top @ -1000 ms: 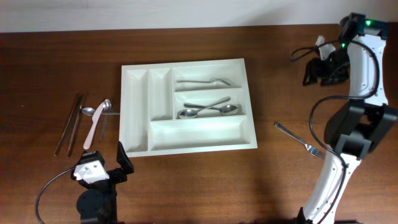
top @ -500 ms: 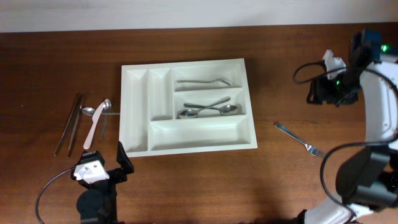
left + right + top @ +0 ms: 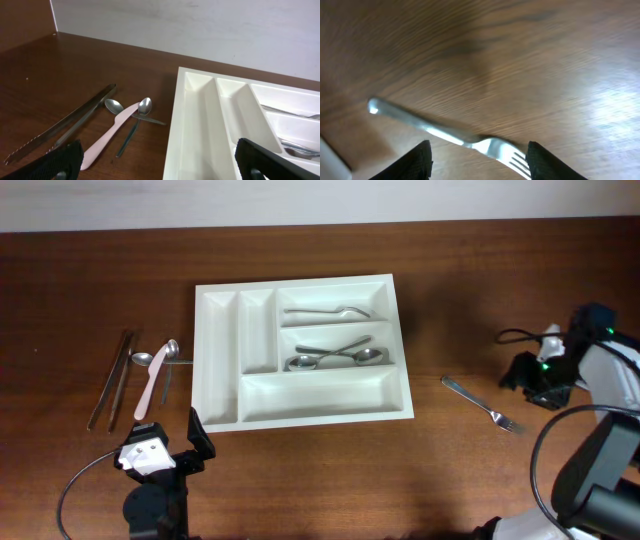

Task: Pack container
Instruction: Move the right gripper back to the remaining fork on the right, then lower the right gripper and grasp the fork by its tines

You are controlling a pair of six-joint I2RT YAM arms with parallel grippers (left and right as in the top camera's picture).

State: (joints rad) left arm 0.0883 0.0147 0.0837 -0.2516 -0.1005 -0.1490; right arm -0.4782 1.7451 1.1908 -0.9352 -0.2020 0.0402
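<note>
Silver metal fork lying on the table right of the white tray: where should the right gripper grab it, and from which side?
Grip the silver metal fork on its slim handle just behind the tines, coming straight down from above. It lies flat and diagonal on the wooden table, so probably only a top-down pinch across the narrow shaft works. The open right gripper straddles that spot.

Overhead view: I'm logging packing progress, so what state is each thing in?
container: partly packed; bottom wide compartment empty
fork: loose on the table, unpacked
right gripper: jaws open over the fork, holding nothing
left gripper: jaws open, empty
pink knife: on the table, unpacked
</note>
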